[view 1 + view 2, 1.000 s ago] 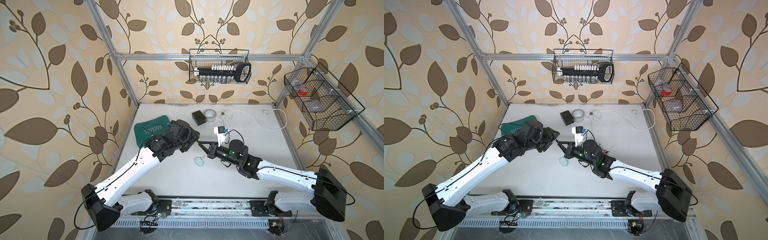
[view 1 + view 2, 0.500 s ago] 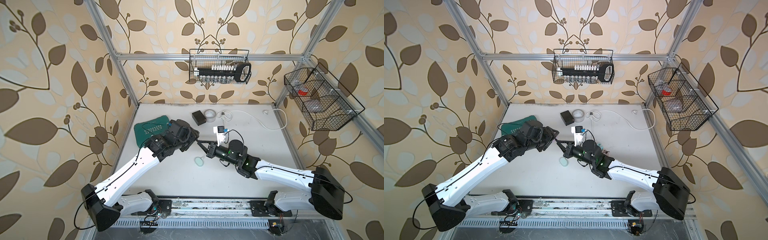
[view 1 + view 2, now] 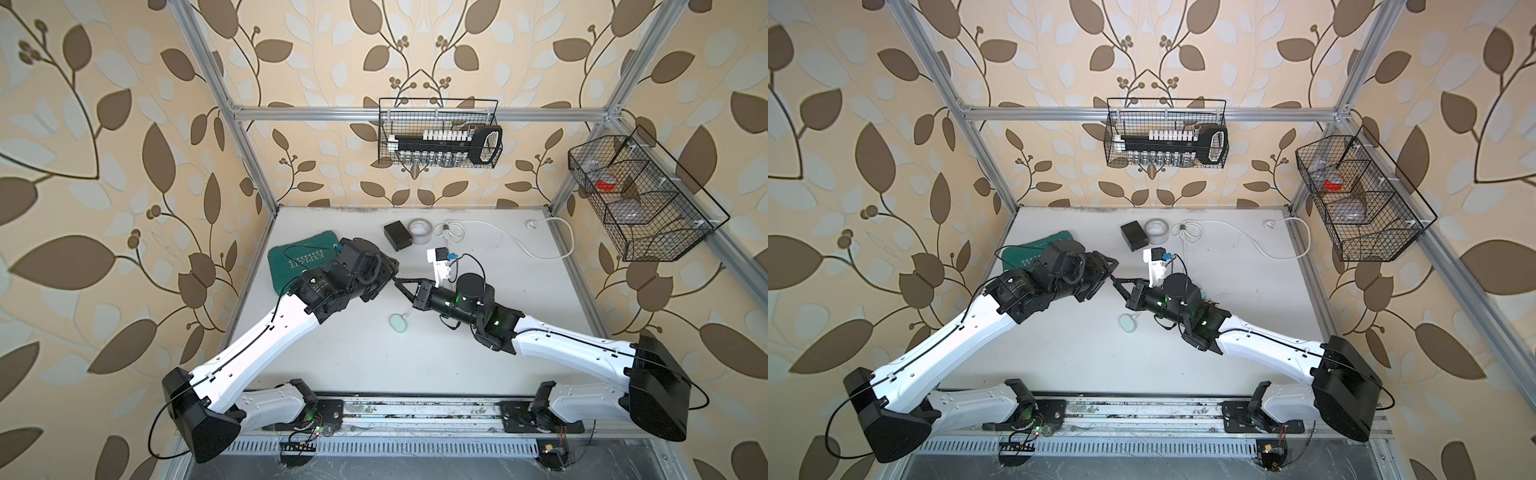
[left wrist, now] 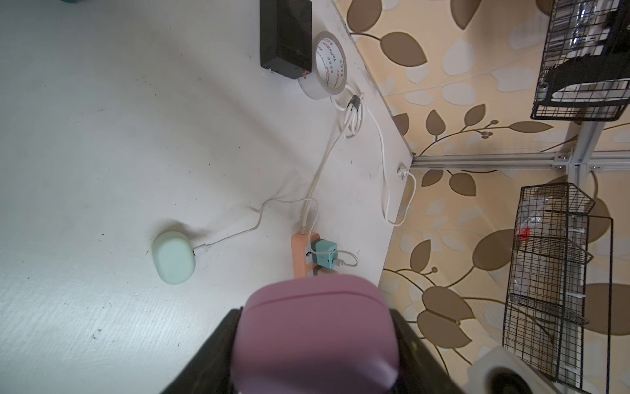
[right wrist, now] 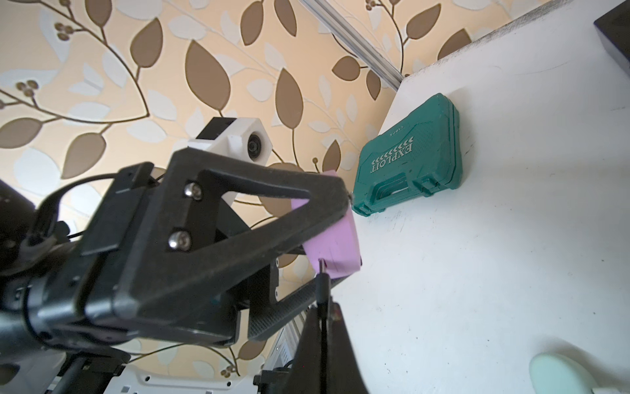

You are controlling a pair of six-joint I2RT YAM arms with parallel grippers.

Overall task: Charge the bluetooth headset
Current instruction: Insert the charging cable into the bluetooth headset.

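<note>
Pink rounded plastic earbud case [image 4: 317, 334] hangs near the green hard-shell tool case [image 5: 409, 160], clamped by the left gripper [image 3: 390, 272] so its port faces the right gripper [image 3: 400, 282], which pinches the thin black charging plug [image 5: 322, 283] at it.

Centre frame, my arms meet tip to tip: left arm [image 3: 266, 328] reaching from lower left, left gripper [image 3: 390, 272] clamped on a pink case [image 4: 317, 337]; right arm [image 3: 573, 345] from lower right, right gripper [image 3: 400, 283] pinched shut on a cable plug [image 5: 322, 283].

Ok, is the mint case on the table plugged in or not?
Plugged in: in the left wrist view a white connector sits seated in the end of the mint case, with no gap showing.
</note>
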